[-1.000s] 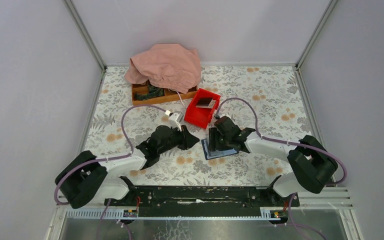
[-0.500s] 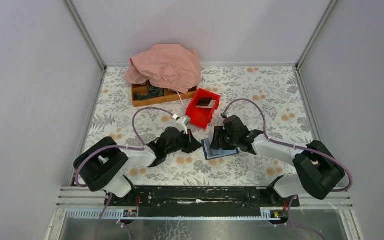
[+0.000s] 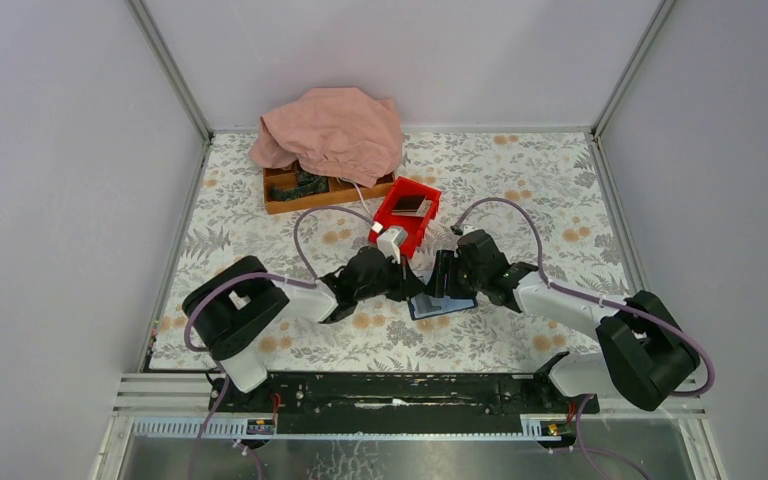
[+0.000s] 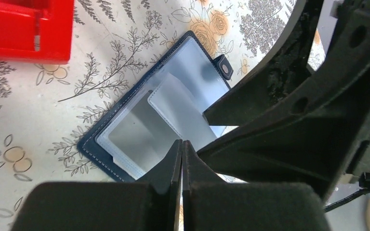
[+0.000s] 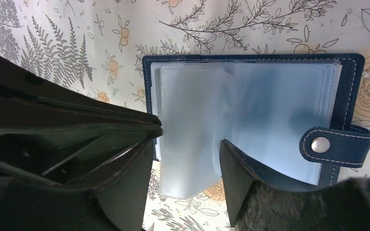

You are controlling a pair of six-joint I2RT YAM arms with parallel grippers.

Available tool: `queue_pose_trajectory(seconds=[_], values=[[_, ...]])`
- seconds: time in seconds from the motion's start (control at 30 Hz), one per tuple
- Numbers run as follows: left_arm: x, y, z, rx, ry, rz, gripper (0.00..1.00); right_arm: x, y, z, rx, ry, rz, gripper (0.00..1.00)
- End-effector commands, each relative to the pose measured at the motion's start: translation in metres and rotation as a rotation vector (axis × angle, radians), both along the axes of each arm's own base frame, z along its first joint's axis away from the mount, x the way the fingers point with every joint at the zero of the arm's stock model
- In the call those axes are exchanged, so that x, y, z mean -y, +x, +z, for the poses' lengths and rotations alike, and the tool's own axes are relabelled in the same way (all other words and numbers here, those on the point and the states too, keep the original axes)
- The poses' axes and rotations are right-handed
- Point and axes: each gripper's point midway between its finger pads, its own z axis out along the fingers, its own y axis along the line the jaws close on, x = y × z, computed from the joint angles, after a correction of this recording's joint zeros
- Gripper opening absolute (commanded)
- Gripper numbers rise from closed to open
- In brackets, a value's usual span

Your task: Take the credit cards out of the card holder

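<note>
top view: card holder lies open and flat on the floral table cover, at 6 o'clock from the red bin and near it. both arms meet over it.

left gripper: comes in from 9 o'clock of the holder. its own wrist view shows the jaws pressed together with no gap, tips over the near edge of the clear sleeves. the right wrist view shows the same closed tip touching the sleeve stack at its 9 o'clock edge. cannot tell whether anything thin is nipped between the tips.

right gripper: over the holder's 12 o'clock side. jaws spread wide, gripping nothing; fingertips stand either side of a loose clear sleeve, low over the pages.

holder detail: dark blue stitched cover, snap tab at 3 o'clock in the right wrist view. a silvery card shows inside a sleeve, in the holder.

a dark card lies in the red bin.

at 11 o'clock of the bin: wooden tray, partly under a pink cloth.
</note>
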Motion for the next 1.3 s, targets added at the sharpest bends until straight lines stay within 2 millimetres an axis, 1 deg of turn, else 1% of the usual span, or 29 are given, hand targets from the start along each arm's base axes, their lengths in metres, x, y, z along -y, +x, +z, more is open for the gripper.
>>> queue_pose_trajectory(seconds=[0.0, 0.13, 0.27, 0.4, 0.63, 0.77, 0.9, 1.17, 1.27], values=[[0.016, 0.007, 0.002, 0.019, -0.018, -0.009, 0.00, -0.005, 0.005, 0.013, 0.035, 0.055, 0.008, 0.60], [0.021, 0.008, -0.006, 0.004, 0.001, -0.018, 0.00, -0.006, 0.005, 0.018, 0.051, 0.072, 0.011, 0.60], [0.026, 0.008, -0.007, 0.003, 0.006, -0.026, 0.00, -0.001, 0.007, 0.023, 0.076, 0.059, 0.009, 0.63], [0.034, 0.011, -0.001, 0.016, 0.004, -0.035, 0.00, 0.010, 0.008, 0.034, 0.124, 0.030, -0.017, 0.65], [0.048, 0.010, -0.003, 0.009, -0.001, -0.065, 0.00, 0.032, 0.009, 0.046, 0.177, -0.025, -0.081, 0.66], [0.054, 0.010, 0.004, 0.030, -0.018, -0.076, 0.00, 0.037, 0.008, 0.057, 0.217, -0.014, -0.093, 0.66], [0.059, 0.013, 0.011, 0.061, -0.027, -0.084, 0.00, 0.039, 0.006, 0.062, 0.233, -0.010, -0.085, 0.66], [0.083, 0.015, 0.051, 0.134, -0.114, -0.155, 0.00, 0.044, 0.003, 0.067, 0.263, -0.007, -0.091, 0.65], [0.083, 0.016, 0.057, 0.157, -0.108, -0.155, 0.00, 0.044, 0.003, 0.070, 0.273, 0.002, -0.090, 0.65]])
